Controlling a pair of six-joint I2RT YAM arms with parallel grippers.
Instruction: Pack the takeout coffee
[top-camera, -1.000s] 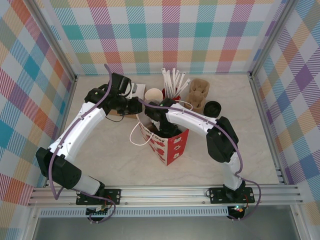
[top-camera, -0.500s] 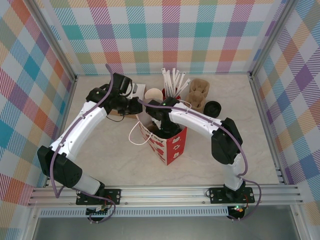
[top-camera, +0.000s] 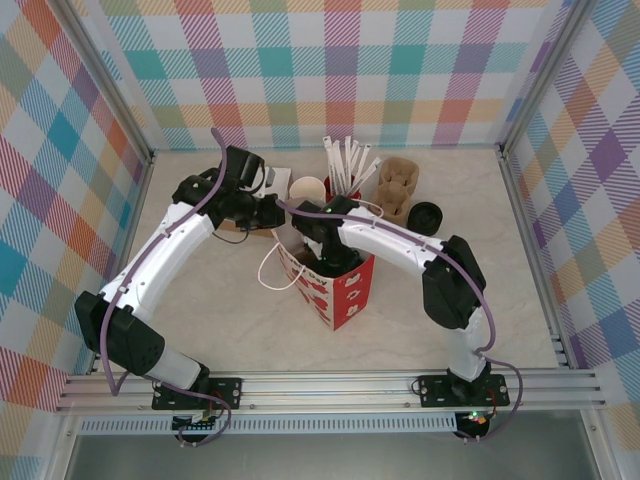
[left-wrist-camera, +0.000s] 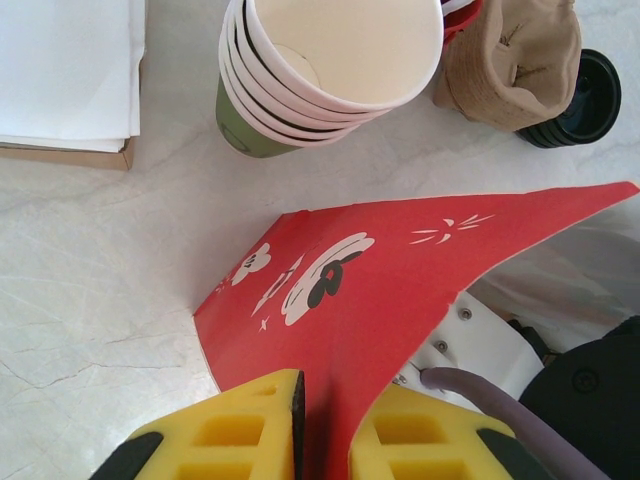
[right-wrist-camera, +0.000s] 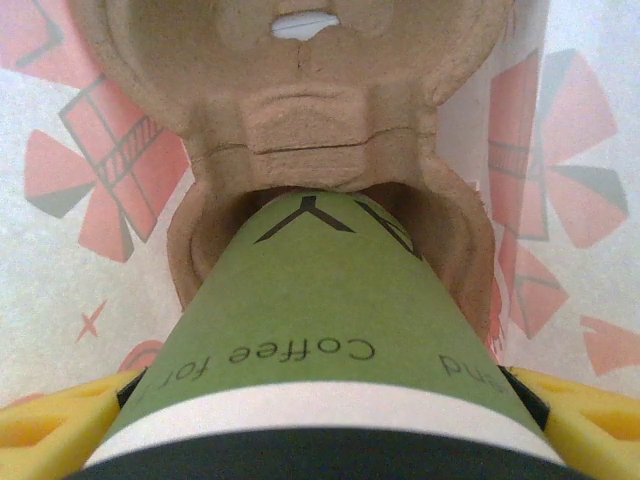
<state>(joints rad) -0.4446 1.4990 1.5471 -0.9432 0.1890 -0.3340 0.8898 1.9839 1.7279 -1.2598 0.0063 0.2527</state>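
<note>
The green takeout coffee cup (right-wrist-camera: 320, 330) reads "Coffee for", with further letters perhaps ending "nd".

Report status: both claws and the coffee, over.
Left claw shut on red bag rim. Right claw grips takeout coffee, base in pulp carrier inside bag. No obstruction seen.

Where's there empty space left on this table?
Bare tabletop lies right of the red bag up to the wall, and in front of it. The back middle is crowded: white cups, straws, cardboard trays, black lids.
</note>
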